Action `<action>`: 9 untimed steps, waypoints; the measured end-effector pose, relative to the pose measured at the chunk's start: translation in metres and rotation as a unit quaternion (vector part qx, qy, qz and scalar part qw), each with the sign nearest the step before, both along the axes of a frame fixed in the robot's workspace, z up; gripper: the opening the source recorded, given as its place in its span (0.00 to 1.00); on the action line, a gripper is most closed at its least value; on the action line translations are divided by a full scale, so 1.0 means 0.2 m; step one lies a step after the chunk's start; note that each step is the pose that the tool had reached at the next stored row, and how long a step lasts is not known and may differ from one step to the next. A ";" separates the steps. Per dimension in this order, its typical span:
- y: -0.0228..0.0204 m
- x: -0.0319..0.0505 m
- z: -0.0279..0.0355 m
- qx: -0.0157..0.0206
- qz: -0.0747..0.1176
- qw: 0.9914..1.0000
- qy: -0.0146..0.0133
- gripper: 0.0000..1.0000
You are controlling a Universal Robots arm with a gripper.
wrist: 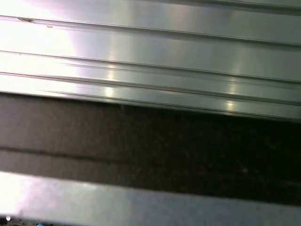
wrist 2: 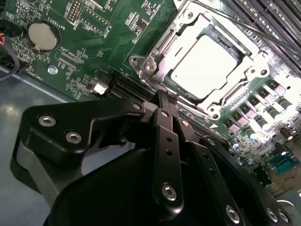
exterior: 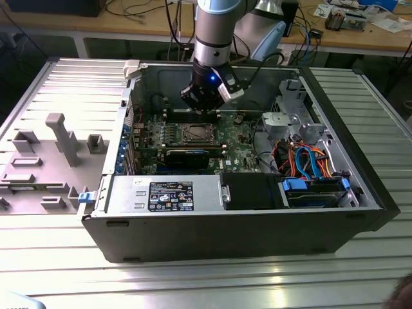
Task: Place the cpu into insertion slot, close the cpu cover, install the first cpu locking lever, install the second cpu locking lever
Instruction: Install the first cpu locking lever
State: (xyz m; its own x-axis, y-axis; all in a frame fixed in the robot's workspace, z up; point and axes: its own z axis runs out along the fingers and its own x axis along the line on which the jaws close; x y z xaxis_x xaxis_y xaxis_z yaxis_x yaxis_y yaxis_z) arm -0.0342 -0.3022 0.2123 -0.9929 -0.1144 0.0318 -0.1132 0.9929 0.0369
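1. While the arm hangs over the open computer case (exterior: 193,219) on the slatted worktop (exterior: 206,277) in the exterior view, the hand (exterior: 205,103) sits just above the motherboard (exterior: 238,138), near the socket.
2. Second wrist view: hand (wrist 2: 165,96) fingers pressed together, empty, tips just beside the socket; cpu (wrist 2: 203,67) seated in the slot, cpu cover (wrist 2: 157,49) down around it.
3. First wrist view: ribbed metal slats (wrist: 150,56).

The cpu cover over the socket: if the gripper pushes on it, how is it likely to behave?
The cpu cover looks like thin sheet metal, so probably light and slightly springy. Its shiny surface may let the gripper slip. It lies flat around the cpu, so it likely won't tip.
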 end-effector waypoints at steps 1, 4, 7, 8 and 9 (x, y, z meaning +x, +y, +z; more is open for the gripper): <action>-0.008 0.000 0.000 0.000 0.000 1.000 0.000 0.11; -0.021 0.000 0.000 0.000 0.000 1.000 0.000 0.11; -0.039 0.000 0.000 0.000 0.000 1.000 0.000 0.11; -0.044 0.000 0.000 0.000 0.000 1.000 0.000 0.11; -0.049 0.000 0.000 0.000 0.000 1.000 0.000 0.11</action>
